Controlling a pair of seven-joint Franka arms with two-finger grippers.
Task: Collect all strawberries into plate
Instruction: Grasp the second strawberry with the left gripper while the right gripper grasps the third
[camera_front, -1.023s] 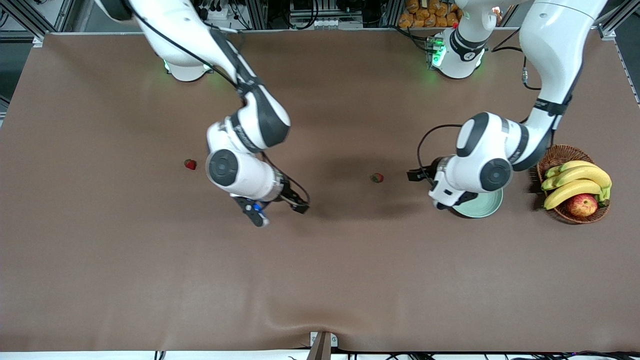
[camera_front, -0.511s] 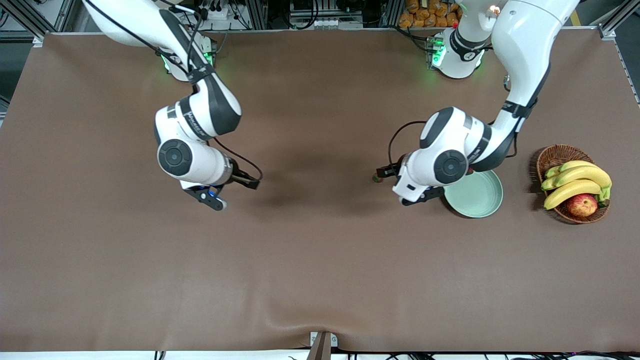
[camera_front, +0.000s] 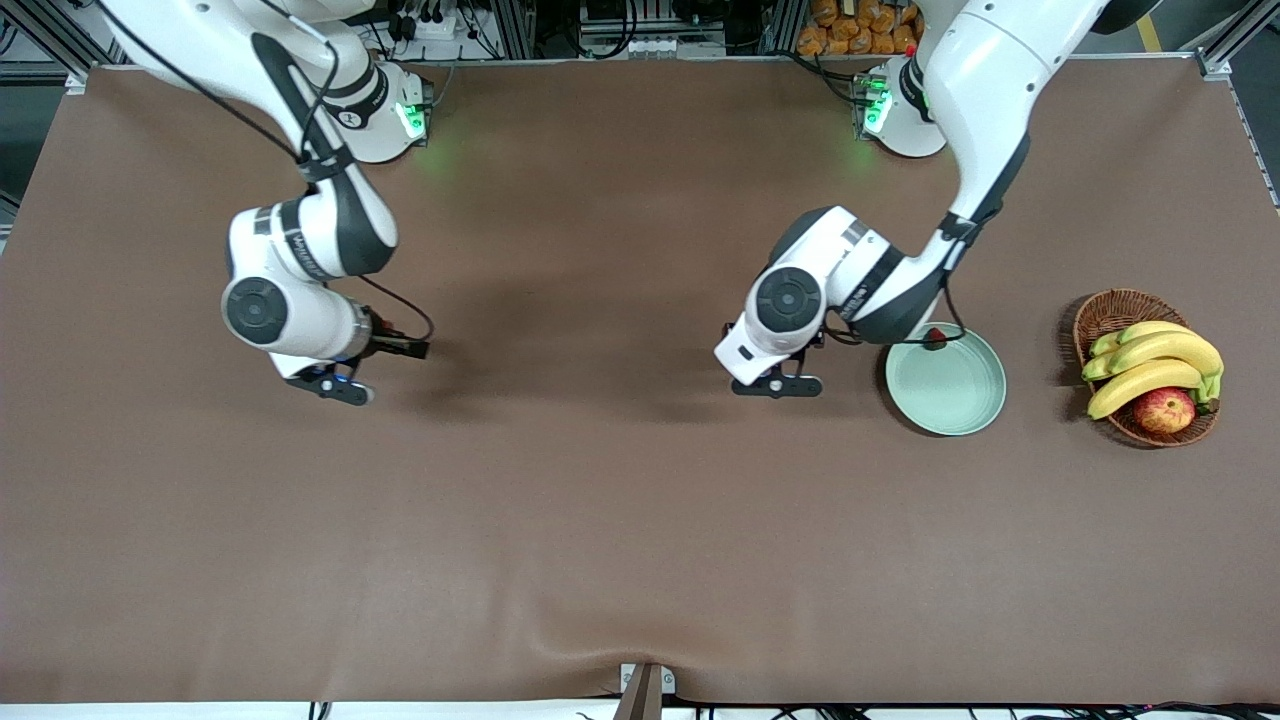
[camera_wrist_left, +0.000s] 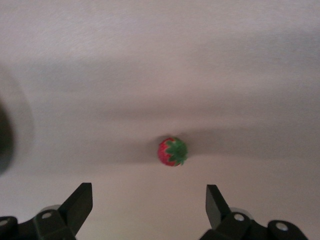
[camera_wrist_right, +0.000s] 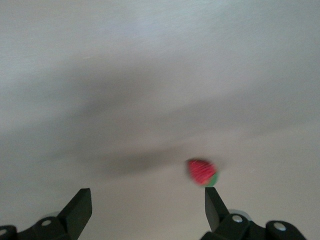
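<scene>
One berry (camera_front: 934, 337) already lies in the plate (camera_front: 945, 412), at the rim farthest from the front camera. The plate sits on the worktop (camera_front: 640, 520) beside the basket (camera_front: 1112, 312) of bananas (camera_front: 1150, 362) and an apple (camera_front: 1165, 409). The other two berries are hidden under the arms in the front view, but each wrist view shows one on the bare worktop: one berry (camera_wrist_left: 172, 151) lies centred below the left gripper (camera_wrist_left: 150, 200), the other berry (camera_wrist_right: 202, 172) lies off toward one finger of the right gripper (camera_wrist_right: 148, 199). Both grippers are spread wide and empty.

The berries look small, light and roundish, likely to roll or skid if nudged from one side, and soft enough to bruise. A gentle pinch across the red body at its widest, not on the leafy top, seems best.

Compared with a second ago, the left arm has swung off the plate, uncovering it, to the berry near mid-worktop. The right arm has shifted toward its own end of the worktop and now covers the berry that lay open there.
</scene>
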